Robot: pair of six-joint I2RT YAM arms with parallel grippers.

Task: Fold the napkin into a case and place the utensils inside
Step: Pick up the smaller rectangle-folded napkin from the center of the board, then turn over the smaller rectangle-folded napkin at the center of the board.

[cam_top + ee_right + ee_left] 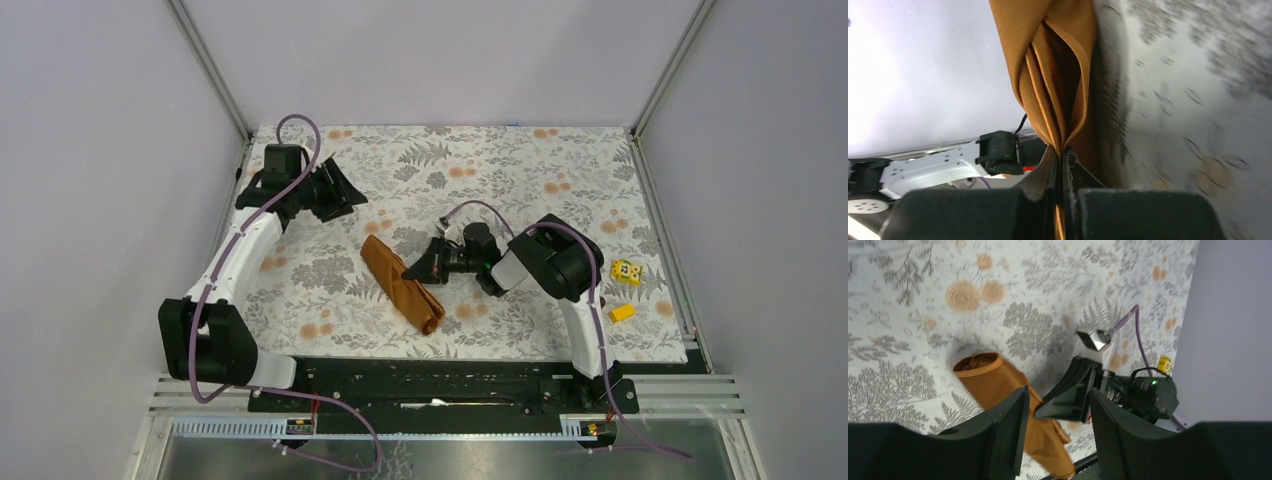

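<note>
Right wrist view: right fingers (1059, 167) clenched on a fold of the rust-orange napkin (1048, 60) just ahead of them; left fingers (340, 192) released, clear of it.

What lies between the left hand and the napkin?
Only bare tablecloth, per the top view, separates the open left hand from the napkin.

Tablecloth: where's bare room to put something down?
Free: far right of the tablecloth, beyond the right arm; near left, between the left arm and the napkin. Crowded: centre, where the right gripper pinches the napkin, and the right edge by the yellow blocks.
</note>
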